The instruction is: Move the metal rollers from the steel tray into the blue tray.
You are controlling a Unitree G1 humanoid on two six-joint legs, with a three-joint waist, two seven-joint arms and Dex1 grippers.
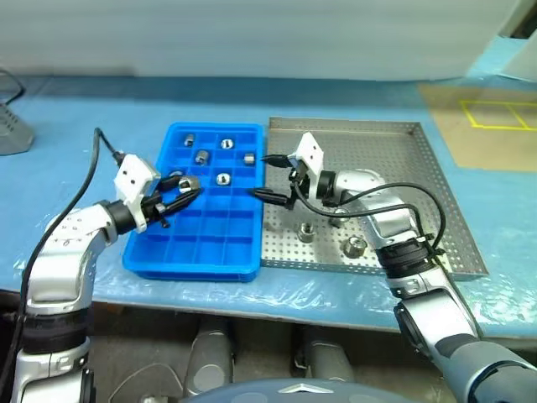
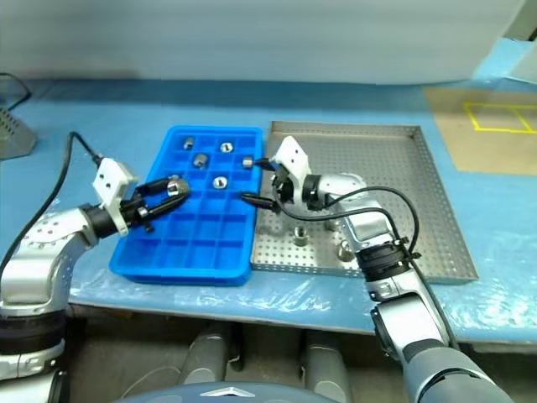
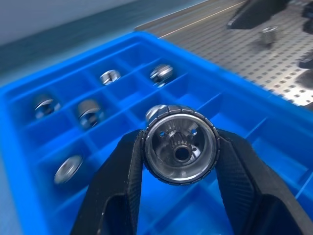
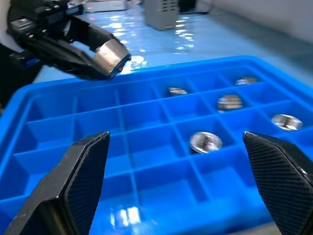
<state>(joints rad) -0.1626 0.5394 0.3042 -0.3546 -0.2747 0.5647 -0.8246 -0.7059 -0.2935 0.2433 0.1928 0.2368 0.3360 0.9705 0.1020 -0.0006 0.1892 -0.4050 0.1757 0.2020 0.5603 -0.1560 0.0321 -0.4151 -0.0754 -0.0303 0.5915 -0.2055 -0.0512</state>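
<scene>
The left gripper [image 1: 186,188] is clamped on one roller [image 3: 179,144] above the blue tray [image 1: 195,252]; the right gripper [image 1: 267,176], fingers wide apart, hangs over the seam with the steel tray [image 1: 436,201]. Six rollers [image 1: 201,157] sit in the blue tray's far compartments, three [image 1: 353,246] remain on the steel tray, and a black cable [image 1: 403,191] loops above them.

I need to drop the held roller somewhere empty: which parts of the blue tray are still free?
The blue tray is free in its near rows, between the rollers and the front rim, and in the left column below the far-left roller. The far rows are crowded. The left tool holds a roller there; the open right tool hovers at the right rim.
</scene>
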